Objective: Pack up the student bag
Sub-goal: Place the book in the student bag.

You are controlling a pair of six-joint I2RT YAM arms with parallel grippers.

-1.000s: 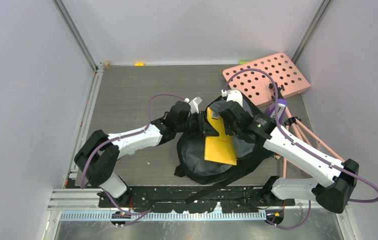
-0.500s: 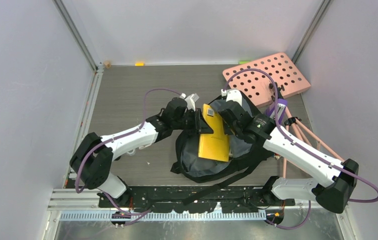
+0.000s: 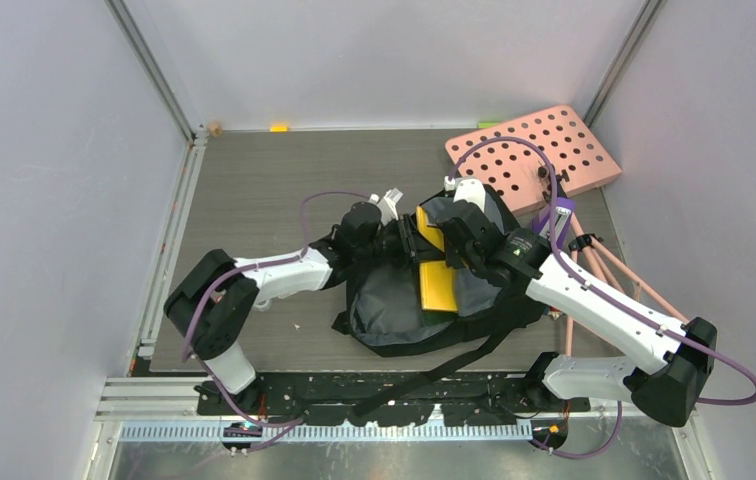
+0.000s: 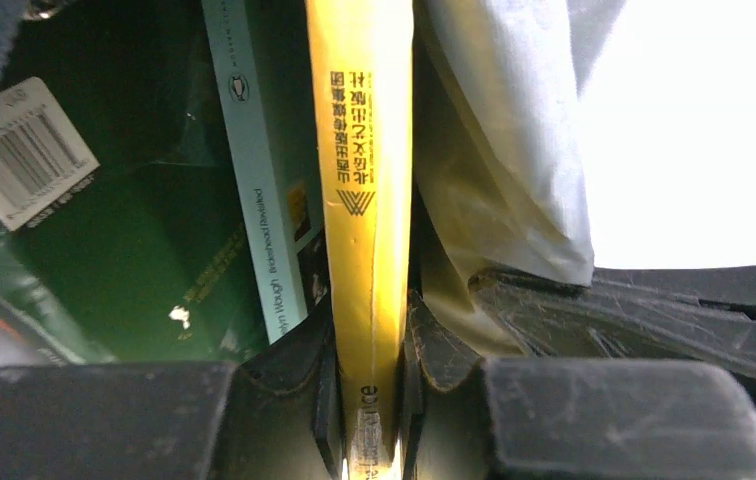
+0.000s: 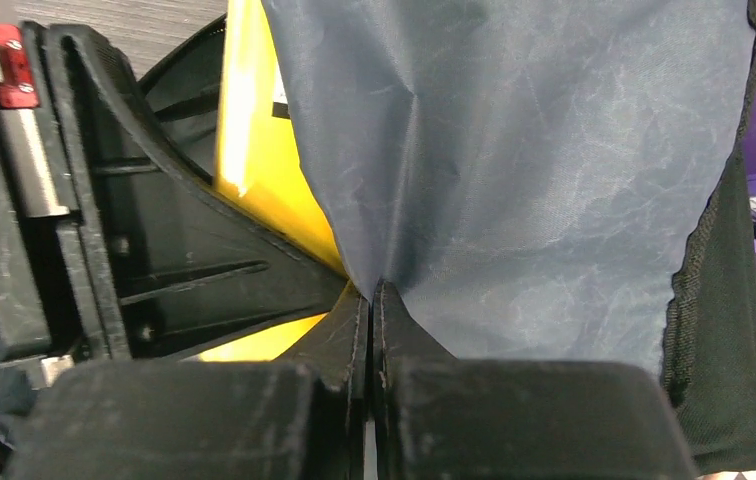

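Yellow book (image 4: 366, 200) pinched edge-on by left tool (image 4: 369, 380), tilted into mouth of student bag (image 3: 384, 325) at centre of top view, on counter (image 3: 254, 180). Grey lining (image 5: 514, 180) clamped in right tool (image 5: 371, 330), pressed together on the fabric, apparently to hold the opening wide for the book. Green-covered book (image 4: 154, 260) at left of left-wrist view, seemingly inside already. Pink board (image 3: 534, 155) at upper right of top view, uninvolved.

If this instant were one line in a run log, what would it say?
left gripper: shut on yellow book | right gripper: shut on student bag lining | yellow book: partly inside student bag | green book: beside yellow book
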